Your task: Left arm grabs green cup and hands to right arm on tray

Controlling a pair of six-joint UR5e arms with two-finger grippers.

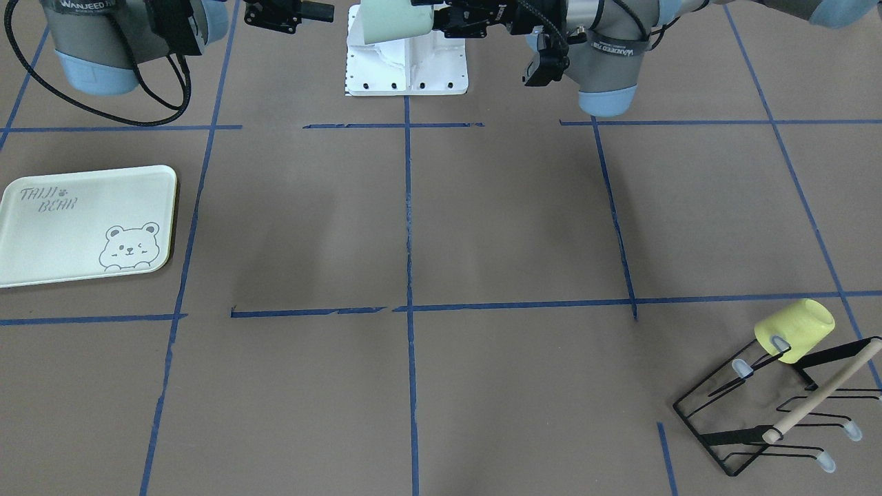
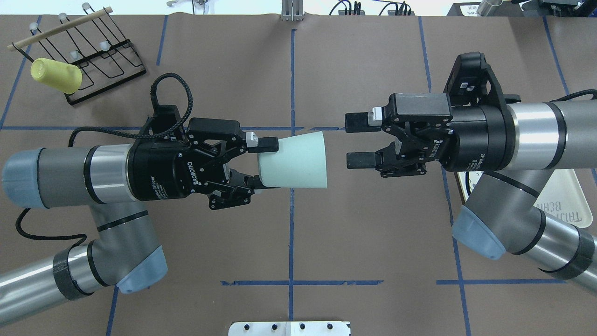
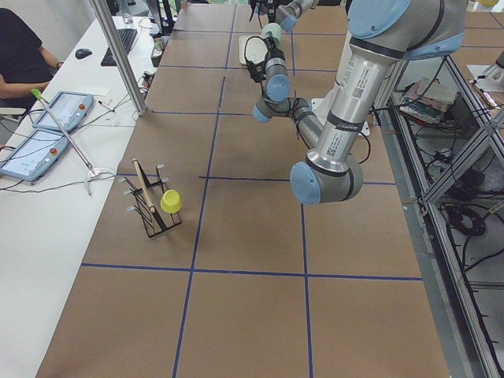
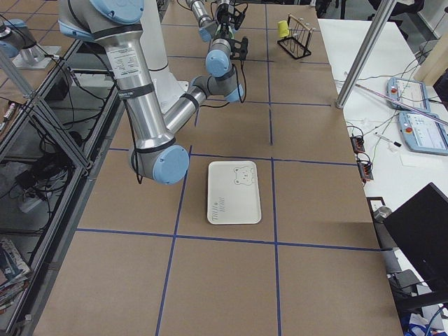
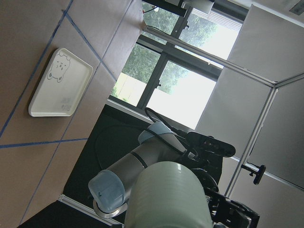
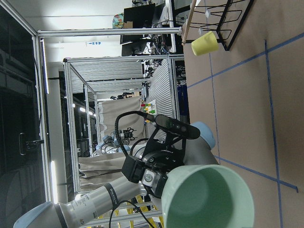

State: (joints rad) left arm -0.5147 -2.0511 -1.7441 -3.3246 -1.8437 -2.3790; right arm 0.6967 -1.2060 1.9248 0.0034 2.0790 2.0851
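My left gripper is shut on the base of the green cup, held sideways in the air above the table's middle, its open mouth toward the right arm. The cup also shows in the front view, in the left wrist view and in the right wrist view. My right gripper is open and empty, level with the cup, a short gap from its rim. The tray lies flat and empty on the table, partly hidden under the right arm in the overhead view.
A black wire rack with a wooden dowel stands at the far left corner with a yellow cup on a prong. The white robot base plate is at the near edge. Blue tape lines grid the brown table.
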